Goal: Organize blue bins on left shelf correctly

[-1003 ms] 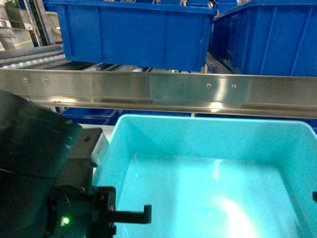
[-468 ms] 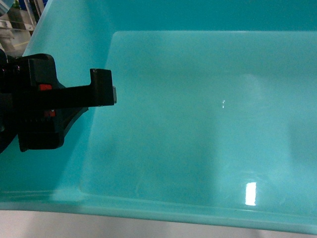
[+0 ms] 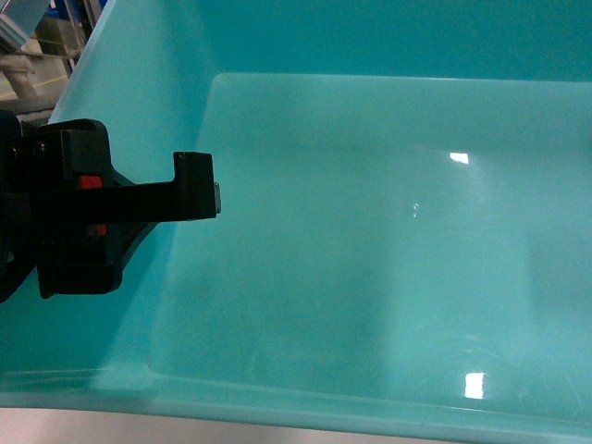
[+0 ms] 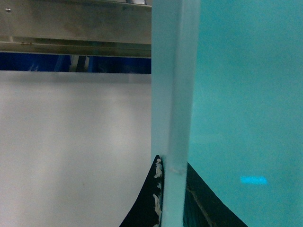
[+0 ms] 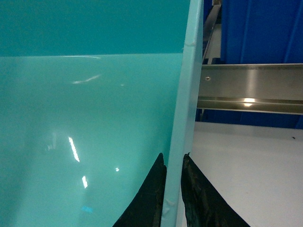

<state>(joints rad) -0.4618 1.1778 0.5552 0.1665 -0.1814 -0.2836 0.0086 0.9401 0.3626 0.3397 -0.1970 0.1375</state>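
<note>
Turquoise plastic fills nearly the whole head view: the light turquoise bin is tilted so that its open inside faces the camera, its smooth floor catching small white glints. At the left edge of that view the left gripper grips the bin's left wall, one black finger hooked over the rim and reaching inside. The left wrist view confirms it: the thick pale rim runs upright through the picture, with dark finger pads pressed against it from both sides at the bottom, so this gripper is clamped on the wall. The right wrist view shows the same at the opposite side, where the right gripper has its two dark pads squeezing the rim between them. Behind the bin a stainless-steel rail of the left shelf crosses level, with a dark blue bin standing above it. Below the rail lies a plain white surface, beside the held bin in both wrist views.
</note>
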